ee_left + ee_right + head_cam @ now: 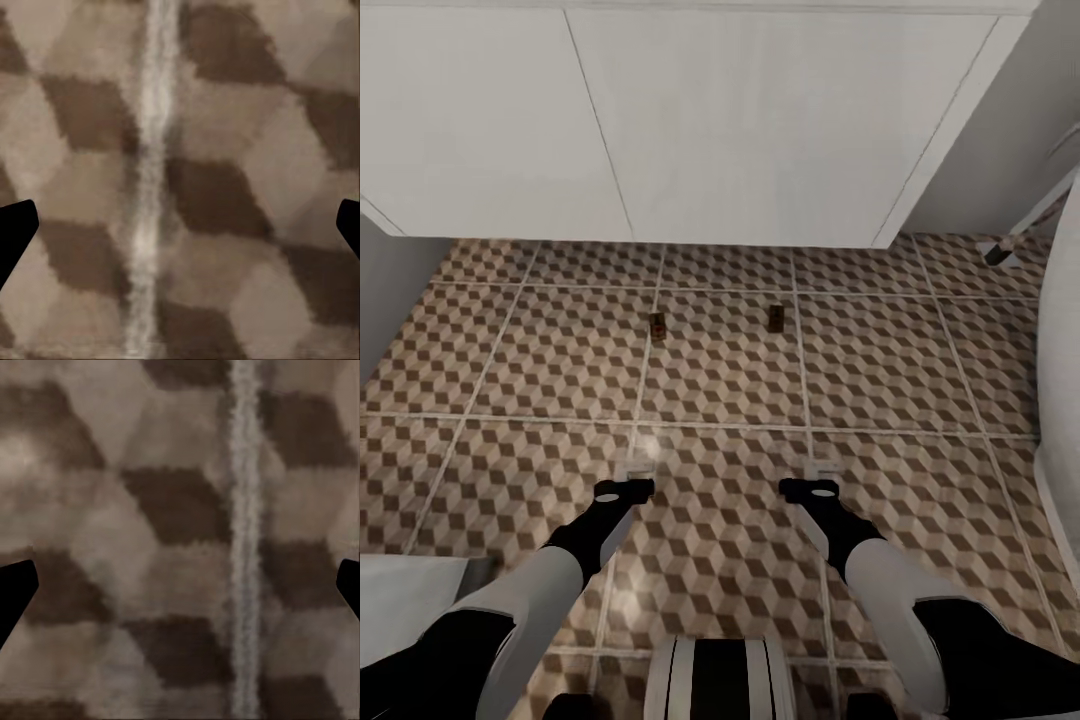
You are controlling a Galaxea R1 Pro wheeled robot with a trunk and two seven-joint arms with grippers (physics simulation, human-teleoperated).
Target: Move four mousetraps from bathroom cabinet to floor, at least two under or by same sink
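Note:
Two mousetraps lie on the cube-patterned bathroom floor [720,380] just in front of the white vanity [660,120]: one mousetrap [657,326] to the left, the other mousetrap [775,318] to the right, about a tile apart. The sink basin on top is out of view, but the cabinet is in view. My left gripper [625,490] [180,225] and right gripper [810,488] [180,585] point down at the floor, nearer to me than the traps. Both are open, with only bare tile and a grout line between their fingers.
A curved white body [1060,400] runs along the right edge, and a thin white bar with a dark tip [1000,250] reaches the floor near the vanity's right corner. A grey wall [390,290] stands at the left. A pale grey surface [410,590] sits at bottom left.

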